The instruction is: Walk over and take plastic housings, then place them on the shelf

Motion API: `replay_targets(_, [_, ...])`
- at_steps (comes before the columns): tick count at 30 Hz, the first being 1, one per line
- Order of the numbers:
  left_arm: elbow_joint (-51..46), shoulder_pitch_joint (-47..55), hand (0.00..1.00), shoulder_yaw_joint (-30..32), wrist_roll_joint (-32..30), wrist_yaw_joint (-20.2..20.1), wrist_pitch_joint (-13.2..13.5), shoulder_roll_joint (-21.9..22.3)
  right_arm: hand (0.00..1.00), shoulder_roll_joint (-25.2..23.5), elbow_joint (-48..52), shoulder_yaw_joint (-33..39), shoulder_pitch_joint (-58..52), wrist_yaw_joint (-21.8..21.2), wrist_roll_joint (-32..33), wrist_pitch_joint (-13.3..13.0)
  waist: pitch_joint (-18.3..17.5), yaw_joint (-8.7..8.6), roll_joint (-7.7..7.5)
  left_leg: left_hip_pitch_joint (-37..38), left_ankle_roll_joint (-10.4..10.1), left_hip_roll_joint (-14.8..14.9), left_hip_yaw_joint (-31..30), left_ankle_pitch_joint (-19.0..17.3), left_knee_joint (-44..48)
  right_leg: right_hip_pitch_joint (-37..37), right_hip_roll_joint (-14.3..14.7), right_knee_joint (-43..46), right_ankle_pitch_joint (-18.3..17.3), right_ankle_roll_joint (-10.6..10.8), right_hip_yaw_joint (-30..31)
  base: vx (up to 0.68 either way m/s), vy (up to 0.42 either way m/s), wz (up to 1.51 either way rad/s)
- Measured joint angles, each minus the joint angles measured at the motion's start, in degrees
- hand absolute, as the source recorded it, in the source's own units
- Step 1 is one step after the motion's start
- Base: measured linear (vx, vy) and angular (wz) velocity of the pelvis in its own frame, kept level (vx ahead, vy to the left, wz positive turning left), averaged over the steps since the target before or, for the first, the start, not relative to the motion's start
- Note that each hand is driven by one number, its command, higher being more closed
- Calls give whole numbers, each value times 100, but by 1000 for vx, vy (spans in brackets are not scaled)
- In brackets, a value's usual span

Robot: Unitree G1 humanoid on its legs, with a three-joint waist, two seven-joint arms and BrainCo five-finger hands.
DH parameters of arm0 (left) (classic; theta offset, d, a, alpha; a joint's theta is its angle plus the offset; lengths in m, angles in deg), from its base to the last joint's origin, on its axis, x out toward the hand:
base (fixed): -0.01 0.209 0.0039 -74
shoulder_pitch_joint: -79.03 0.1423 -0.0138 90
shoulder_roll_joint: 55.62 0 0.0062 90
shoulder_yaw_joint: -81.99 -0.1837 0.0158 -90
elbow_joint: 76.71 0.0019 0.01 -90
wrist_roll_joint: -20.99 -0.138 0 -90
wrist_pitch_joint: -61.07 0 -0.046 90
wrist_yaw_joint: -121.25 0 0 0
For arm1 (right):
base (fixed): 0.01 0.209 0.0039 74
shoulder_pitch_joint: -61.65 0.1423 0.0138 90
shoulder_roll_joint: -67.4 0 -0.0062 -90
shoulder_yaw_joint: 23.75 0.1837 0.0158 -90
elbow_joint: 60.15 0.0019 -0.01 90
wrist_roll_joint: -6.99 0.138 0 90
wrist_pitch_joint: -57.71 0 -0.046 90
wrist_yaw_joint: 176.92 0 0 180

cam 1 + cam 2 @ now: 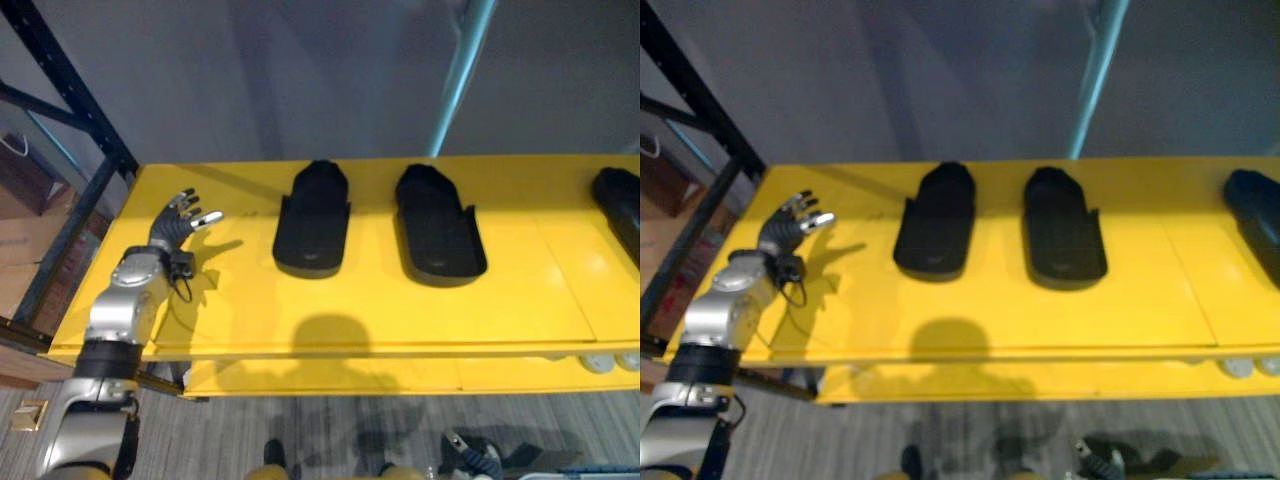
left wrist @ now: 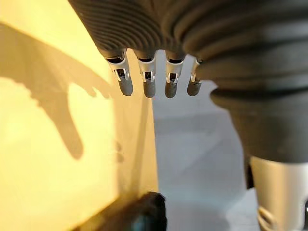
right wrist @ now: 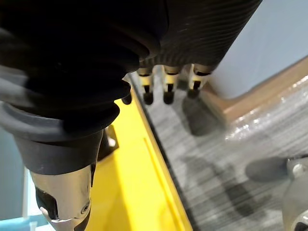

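The left hand (image 1: 183, 218) is hovering over the left end of the flat yellow shelf board (image 1: 250, 310), its fingers (image 2: 147, 84) spread and relaxed and holding nothing. The right hand (image 3: 167, 89) is hanging beside the shelf's front edge, over the grey floor. Its fingers are reaching out loosely and it is empty as well.

Three black moulded plastic housings are lying on the board. The nearest black housing (image 1: 313, 220) is lying to the right of the left hand, clearly apart from it, with a stretch of bare yellow between them. The second black housing (image 1: 438, 225) is lying just beside the first, and the third black housing (image 1: 620, 205) is lying well apart at the right edge. All of them are resting flat, rounded ends pointing toward the wall.

Each housing looks like a hollow shell of rigid plastic, so it is probably light and stiff. It should keep its shape in a grasp rather than giving way. The matt surface looks smooth enough to slide on the painted board or slip from a loose pinch. The best hold is likely across the width at the broader end nearer the robot — thumb on one raised side wall, fingers on the other. The tapered rounded end offers little to press against. To reach the nearest housing, the left hand would need to travel sideways to its right — nothing is standing in the way.
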Motion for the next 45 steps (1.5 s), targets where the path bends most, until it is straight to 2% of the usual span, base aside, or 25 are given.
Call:
replay_targets(4, [-556,457,0,13,343,-173,-2,71,0,-5,33,89,-9,20,-1,0,0,10,-1,-23,-4,0,-40,6,0,-9,3,15,-13,-21,-14,-2,-1,5])
replay_targets(7, [-1172,901,0,-73,540,-328,-12,503,0,-24,39,179,-12,23,-1,-2,0,28,-15,-82,-2,-1,-112,31,-1,-41,6,59,-32,-54,-30,-14,5,12])
replay_targets(9, [-1397,1164,0,-470,544,-472,-111,687,0,-47,63,200,-10,24,-3,-4,-2,36,-25,-78,-3,2,-115,38,-2,-41,7,71,-40,-63,-29,0,0,0])
replay_targets(12, [-1464,1299,0,-745,487,-627,-282,966,0,-70,86,194,-11,24,-2,-4,-1,33,-28,-81,1,5,-111,44,-2,-53,5,79,-44,-61,-25,0,0,0])
replay_targets(15, [-1463,1302,0,-903,378,-771,-386,1009,0,-87,85,175,-20,25,-1,-4,-15,21,-56,-83,-1,11,-107,46,-3,-77,1,110,-65,-25,-21,0,0,0])
replay_targets(19, [-1451,1299,0,-932,191,-799,-394,1075,0,-98,85,87,-20,28,0,-4,-59,16,-129,-91,-2,15,-106,45,-5,-91,-1,121,-77,-2,-22,0,0,0])
replay_targets(22, [-1367,1249,0,-973,-177,-783,-353,1116,0,-100,84,71,-4,28,0,-3,-90,18,-180,-109,-4,10,-106,45,-4,-92,-3,119,-76,-2,-25,0,0,0])
replay_targets(30, [-1152,1110,0,-1134,-237,-720,-230,1104,0,-106,75,-59,1,33,2,7,-116,5,-221,-100,-5,10,-102,47,-4,-92,-4,120,-76,-2,-25,0,0,0])
replay_targets(32, [-1151,1110,0,-1149,-309,-553,-194,1105,0,-106,74,-57,-2,32,2,6,-116,0,-222,-98,-7,12,-103,49,-4,-92,-3,120,-76,-1,-26,0,0,0])
replay_targets(33, [-1150,1110,0,-1144,-770,-184,-96,1118,0,-108,73,-57,-2,33,2,-2,-117,-3,-222,-99,-9,12,-103,50,-4,-91,-3,120,-75,1,-32,0,0,0])
replay_targets(34, [-1150,1111,0,-1137,-874,-118,-71,1117,0,-108,73,-57,-4,33,3,-3,-117,-5,-223,-98,-9,12,-103,50,-4,-91,-3,120,-74,2,-35,0,0,0])
replay_targets(36, [-1154,1113,0,-1012,-1423,377,274,1118,0,-113,73,-54,-35,39,4,-22,-119,2,-227,-103,-9,12,-111,51,-4,-90,-2,119,-74,2,-45,0,0,0])
replay_targets(37, [-1169,1118,0,-925,-1533,473,340,1124,0,-118,74,-54,-35,43,4,-25,-120,4,-227,-105,-9,12,-114,51,-4,-89,-1,118,-74,2,-48,0,0,0])
replay_targets(38, [-1217,1142,0,-730,-1648,781,516,1130,0,-144,81,-56,-33,76,6,-42,-121,3,-229,-108,-11,13,-119,54,-3,-89,0,117,-74,2,-55,0,0,0])
replay_targets(40, [-1415,1246,0,-402,-1761,1189,733,1139,0,-197,90,-58,-30,193,24,-59,-123,5,-233,-112,-11,13,-133,54,-3,-83,0,117,-75,2,-78,9,-7,5])
replay_targets(43, [-1749,1485,0,58,-1838,1882,1205,1273,0,-252,93,-94,-35,301,34,-59,-137,13,-255,-128,-15,10,-191,57,-3,-58,4,115,-78,-4,-142,5,-6,10])
replay_targets(44, [-1956,1647,0,274,-2034,2219,1437,1414,0,-272,96,-96,-44,306,29,-58,-151,25,-278,-128,-18,8,-224,59,-3,-34,8,112,-82,-10,-161,2,-6,11])
replay_targets(45, [-2054,1733,0,338,-2061,2371,1530,1442,0,-279,99,-96,-46,307,25,-58,-159,30,-290,-126,-20,8,-232,60,-3,-24,11,108,-84,-12,-165,1,-6,8])
